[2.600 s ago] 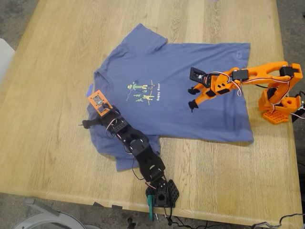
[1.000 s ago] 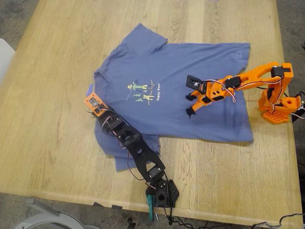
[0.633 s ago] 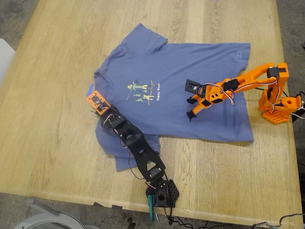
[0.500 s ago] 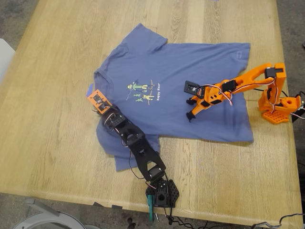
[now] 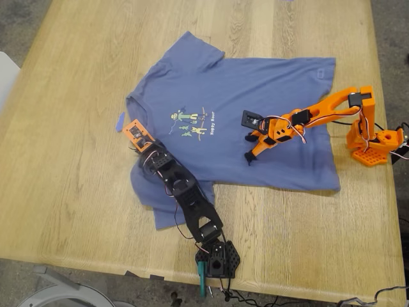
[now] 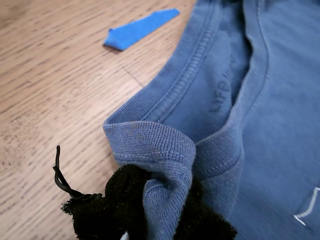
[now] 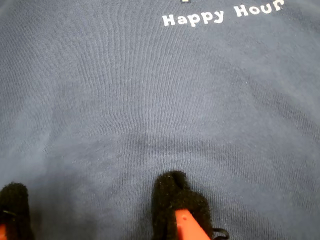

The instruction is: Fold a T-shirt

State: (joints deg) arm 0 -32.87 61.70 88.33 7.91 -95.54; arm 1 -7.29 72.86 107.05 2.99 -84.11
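Note:
The periwinkle T-shirt lies flat, chest up, on the wooden table, its cartoon print near the middle. My first gripper, on the black arm, is shut on the shirt's ribbed collar, which bunches up between its black padded jaws. My second gripper, on the orange arm, is open and low over the shirt's belly, on the exterior view's right of the print. Its fingertips are apart just above the cloth, with the "Happy Hour" text ahead of them.
A small blue scrap lies on bare wood beside the collar; it also shows in the first wrist view. The orange arm's base stands at the exterior view's right edge, the black arm's base at the front edge.
My first gripper closed on the collar and drew it toward the exterior view's right, uncovering the blue scrap. My second gripper reached out and lowered toward the print.

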